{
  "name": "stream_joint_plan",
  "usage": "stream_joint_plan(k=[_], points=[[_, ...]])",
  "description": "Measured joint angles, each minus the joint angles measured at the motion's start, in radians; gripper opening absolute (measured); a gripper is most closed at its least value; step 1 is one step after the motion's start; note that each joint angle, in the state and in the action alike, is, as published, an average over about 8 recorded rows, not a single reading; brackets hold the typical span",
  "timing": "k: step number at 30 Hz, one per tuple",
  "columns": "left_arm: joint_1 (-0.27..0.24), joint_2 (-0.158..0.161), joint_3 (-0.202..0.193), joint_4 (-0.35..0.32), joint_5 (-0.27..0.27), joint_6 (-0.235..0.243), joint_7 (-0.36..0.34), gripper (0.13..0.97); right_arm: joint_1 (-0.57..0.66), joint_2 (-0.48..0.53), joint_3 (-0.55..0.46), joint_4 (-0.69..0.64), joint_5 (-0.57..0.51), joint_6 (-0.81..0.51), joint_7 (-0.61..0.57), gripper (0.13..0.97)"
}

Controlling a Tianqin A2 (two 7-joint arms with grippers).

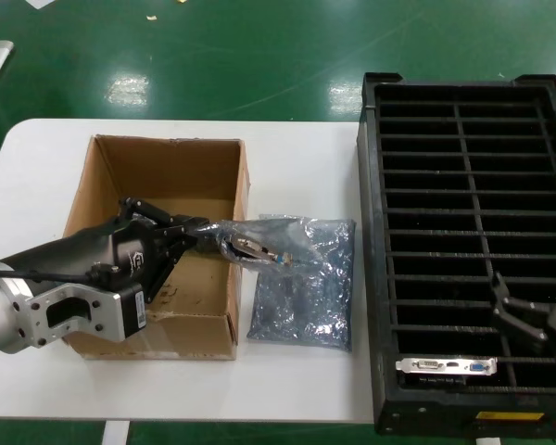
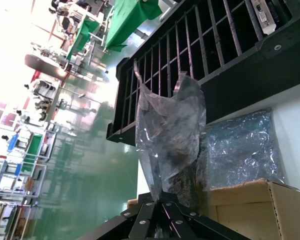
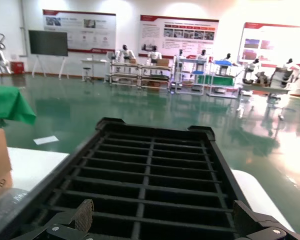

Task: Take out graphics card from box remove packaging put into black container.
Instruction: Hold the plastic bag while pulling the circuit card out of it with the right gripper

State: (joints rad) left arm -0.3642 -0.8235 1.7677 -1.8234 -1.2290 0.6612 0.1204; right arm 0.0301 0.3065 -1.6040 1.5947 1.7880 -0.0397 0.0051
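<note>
Head view, table (image 1: 296, 380): white, carrying every item below.
Black container (image 1: 374, 278): at 3 o'clock on the table; slotted rows in two columns; one bare card (image 1: 448, 365) already stands in a near slot, silver bracket facing up.
Box (image 1: 107, 176): at 9 o'clock, open, apparently empty apart from the gripper over it.
Flat bag (image 1: 301, 297): lying on the table between box and container, just beside the box's right wall.
Packaging (image 1: 246, 247): second bag, lifted over the box's right wall; a silver bracket, likely the graphics card (image 1: 258, 248), shows inside.
Long axis: runs 9 to 3 o'clock, pointing away from the fingers toward the container.
Left gripper (image 1: 187, 234): over the box, pinched on the bag's 9 o'clock end.
Right gripper (image 1: 511, 311): above the container's near right corner, spread wide, holding nothing.
Nearer arm: left; the right lies well apart at 3 o'clock.
</note>
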Motion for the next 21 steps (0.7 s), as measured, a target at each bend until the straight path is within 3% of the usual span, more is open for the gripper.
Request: stream_joint_plan(k=[9, 21], points=[[0.0, 0.0, 0.0, 0.0, 0.0, 0.0, 0.0, 0.138, 0.067, 0.0, -0.042, 0.053, 0.009, -0.093, -0.008, 0.966], [0.0, 0.0, 0.0, 0.0, 0.0, 0.0, 0.0, 0.138, 0.131, 0.094, -0.17, 0.118, -0.03, -0.189, 0.043, 0.901]])
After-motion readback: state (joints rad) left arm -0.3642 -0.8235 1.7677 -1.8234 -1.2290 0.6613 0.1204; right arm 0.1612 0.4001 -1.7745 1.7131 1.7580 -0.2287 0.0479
